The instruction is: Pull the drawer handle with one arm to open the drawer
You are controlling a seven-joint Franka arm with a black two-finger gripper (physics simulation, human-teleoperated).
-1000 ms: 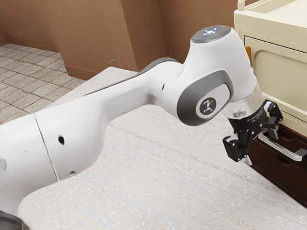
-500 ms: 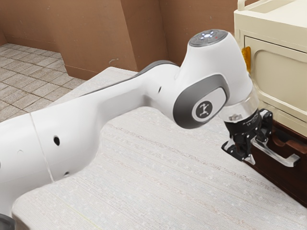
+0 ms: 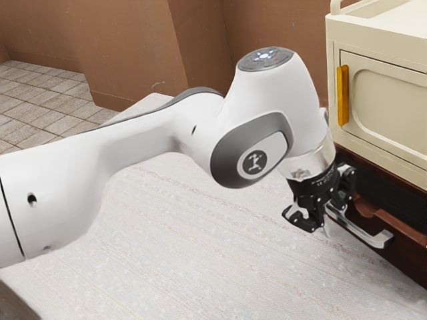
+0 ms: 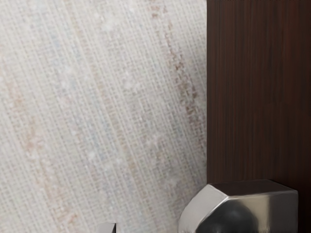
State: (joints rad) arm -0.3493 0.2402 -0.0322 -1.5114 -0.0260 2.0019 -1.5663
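Note:
The black gripper [image 3: 333, 215] points down at the far end of the drawer handle [image 3: 364, 233] in the exterior view. Its fingers stand apart, open, with one on the drawer side of the silver handle and the other out over the pale floor. The dark brown drawer [image 3: 393, 221] is partly open, with a dark gap behind its front's top edge. In the wrist view the metal handle [image 4: 262, 208] lies at the lower edge, beside the brown drawer front [image 4: 257, 97]. The fingers partly cover the handle's far end.
Above the drawer is a cream cabinet [image 3: 387, 100] with an orange-yellow door handle [image 3: 343, 95]. A pale woven surface [image 3: 200, 253] spreads below the arm. Brown walls [image 3: 133, 47] stand behind.
My gripper has moved toward the exterior view's left and slightly down. The handle and drawer front have come out the same way, widening the dark gap. The fingers remain apart.

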